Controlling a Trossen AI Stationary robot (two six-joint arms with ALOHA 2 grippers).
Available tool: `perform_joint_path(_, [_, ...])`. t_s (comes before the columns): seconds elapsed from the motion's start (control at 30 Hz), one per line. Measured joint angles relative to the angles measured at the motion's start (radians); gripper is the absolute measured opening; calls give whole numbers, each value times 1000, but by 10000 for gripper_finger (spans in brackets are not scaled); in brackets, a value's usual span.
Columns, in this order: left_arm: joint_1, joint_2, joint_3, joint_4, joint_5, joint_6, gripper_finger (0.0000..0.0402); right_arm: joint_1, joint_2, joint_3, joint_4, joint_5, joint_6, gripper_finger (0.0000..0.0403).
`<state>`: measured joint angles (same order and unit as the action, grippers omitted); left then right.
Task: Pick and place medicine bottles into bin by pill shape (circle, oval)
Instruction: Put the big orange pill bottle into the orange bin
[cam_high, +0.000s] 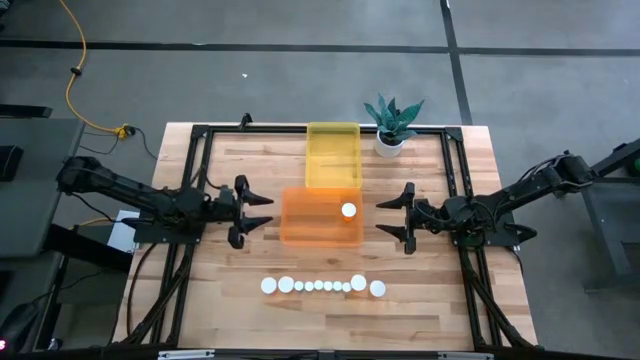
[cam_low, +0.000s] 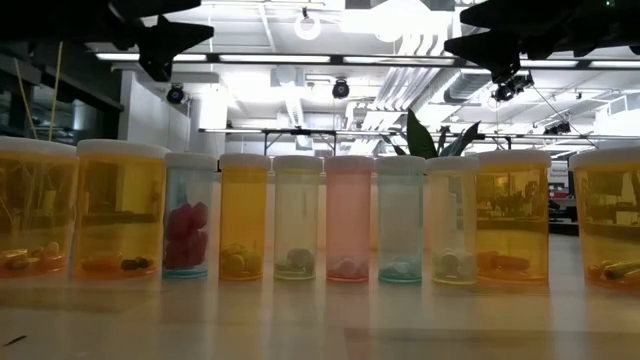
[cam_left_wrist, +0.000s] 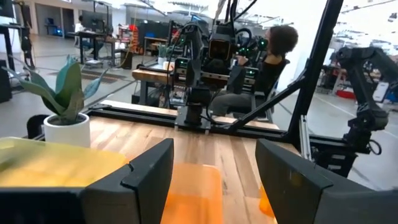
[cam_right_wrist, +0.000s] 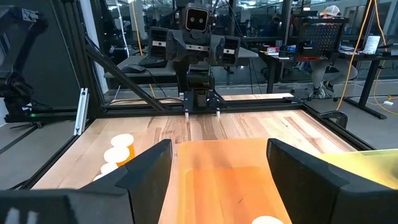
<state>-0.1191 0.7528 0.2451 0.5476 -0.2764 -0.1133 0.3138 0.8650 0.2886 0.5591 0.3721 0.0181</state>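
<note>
From above, the orange bin (cam_high: 320, 217) sits at the centre of the wooden surface (cam_high: 200, 300), with the yellow bin (cam_high: 332, 153) touching it at 12 o'clock. One bottle (cam_high: 348, 210) stands inside the orange bin, near its 3 o'clock wall, white cap up. The other bottles (cam_high: 322, 286) form a tight row at 6 o'clock from the orange bin, well apart from it; the low view shows ten of them upright side by side (cam_low: 297, 217), mostly amber, with a few clear, pink and bluish ones, each holding pills at the bottom. A potted plant (cam_high: 391, 126) stands at 3 o'clock of the yellow bin. The left gripper (cam_high: 250, 211) hovers just beside the orange bin at 9 o'clock, jaws spread wide and holding nothing. The right gripper (cam_high: 392, 217) hovers at 3 o'clock from the same bin, jaws likewise wide apart and empty. Both point toward the bin, facing each other across it. Beyond the surface, the left wrist view shows a seated person (cam_left_wrist: 261, 74) turned away.
</note>
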Motion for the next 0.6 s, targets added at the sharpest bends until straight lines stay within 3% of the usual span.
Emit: perform_joint_path(0.6, [0,24,4,24,0,12,216,0,0,0,0,0,0,256])
